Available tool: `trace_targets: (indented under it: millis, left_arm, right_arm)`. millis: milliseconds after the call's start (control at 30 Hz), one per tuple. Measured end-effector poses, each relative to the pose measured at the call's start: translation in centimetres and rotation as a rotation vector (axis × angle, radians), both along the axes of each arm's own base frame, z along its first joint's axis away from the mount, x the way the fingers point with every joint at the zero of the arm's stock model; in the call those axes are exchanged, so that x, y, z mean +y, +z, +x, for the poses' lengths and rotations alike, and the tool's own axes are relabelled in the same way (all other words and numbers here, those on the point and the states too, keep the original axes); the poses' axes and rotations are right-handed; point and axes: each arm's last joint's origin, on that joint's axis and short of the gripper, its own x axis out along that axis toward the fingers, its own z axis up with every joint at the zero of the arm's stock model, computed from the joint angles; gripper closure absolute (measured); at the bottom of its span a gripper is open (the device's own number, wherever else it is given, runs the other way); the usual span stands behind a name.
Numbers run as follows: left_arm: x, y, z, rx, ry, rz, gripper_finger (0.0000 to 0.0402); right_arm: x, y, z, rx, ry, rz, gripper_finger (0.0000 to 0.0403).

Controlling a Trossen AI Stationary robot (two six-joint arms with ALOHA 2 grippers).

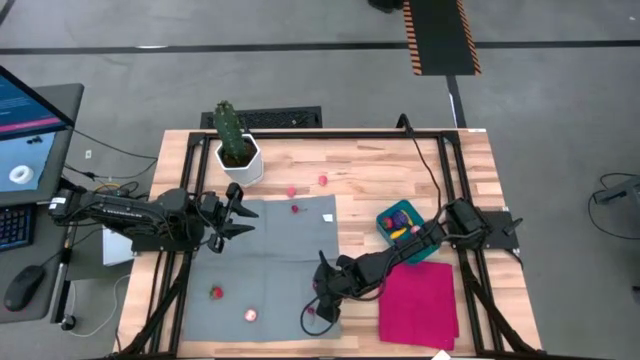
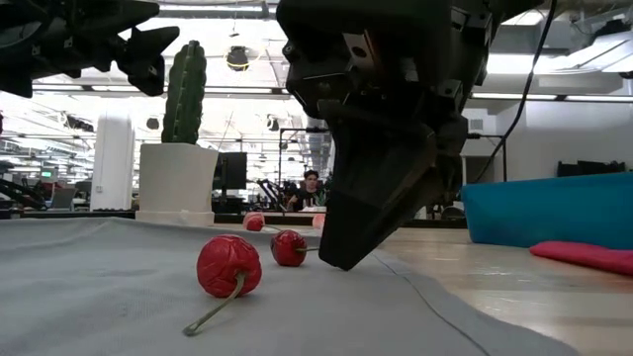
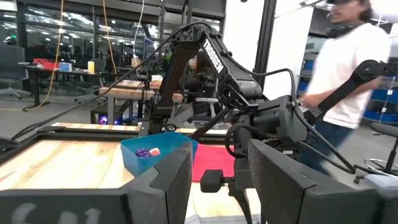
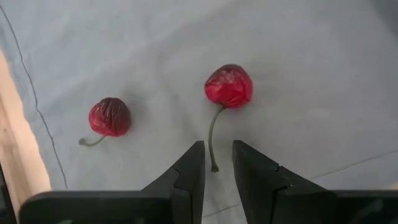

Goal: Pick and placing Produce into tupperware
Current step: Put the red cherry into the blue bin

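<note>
1. Your teal tupperware point(image 1: 398, 223) sits on the wooden table point(image 1: 380, 170) at about 3 o'clock from the grey cloth point(image 1: 268, 260), just beyond the far edge of the magenta cloth point(image 1: 420, 300). It is a small rounded-corner plastic tub, and in the overhead view it already holds a purple piece and something yellow; the left wrist view shows the purple piece with a pale pink one beside it inside the tub point(image 3: 155, 152).
2. The white hexagonal pot point(image 1: 240, 160) at about 11 o'clock on the table holds a tall, ribbed green cactus point(image 1: 229, 125).
3. Your right gripper point(image 4: 216, 165) hangs low over the near right part of the grey cloth, fingers narrowly parted and holding nothing. The thin stem of a cherry ends just at the gap between its fingertips.
4. That red cherry point(image 4: 229, 85) is round with a crinkled, glossy skin, lying at 12 o'clock from the fingertips. A second, darker cherry point(image 4: 109, 116) with a short curled stem lies at about 10 o'clock, near the cloth's stitched edge.
5. More small red and pink produce lies scattered: one piece point(image 1: 215, 293) and a paler one point(image 1: 250, 315) on the near part of the grey cloth, one point(image 1: 296, 208) at its far edge, and two point(image 1: 323, 180) on the bare wood beyond.
6. Your left gripper point(image 1: 240, 210) waits above the far left corner of the grey cloth, fingers moderately apart and empty.
7. A person in a white shirt point(image 3: 348, 56) stands beyond the table.
</note>
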Motion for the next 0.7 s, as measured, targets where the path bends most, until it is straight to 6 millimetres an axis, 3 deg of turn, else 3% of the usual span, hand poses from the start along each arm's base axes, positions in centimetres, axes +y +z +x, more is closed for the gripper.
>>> trace_targets:
  millis: [233,467,700]
  left_arm:
    - [0.0,0.0,0.0,0.0,-0.001,0.0,0.0254]
    - [-0.01,-0.01,0.0,0.001,-0.003,0.0,0.0254]
    - [-0.01,0.0,0.0,0.0,-0.003,0.001,0.0253]
  right_arm:
    - [-0.11,0.83,0.46,-0.005,0.006,0.002,0.0309]
    - [-0.02,0.82,0.42,0.006,0.027,0.024,0.0389]
    - [-0.02,0.83,0.43,0.007,0.02,0.028,0.0355]
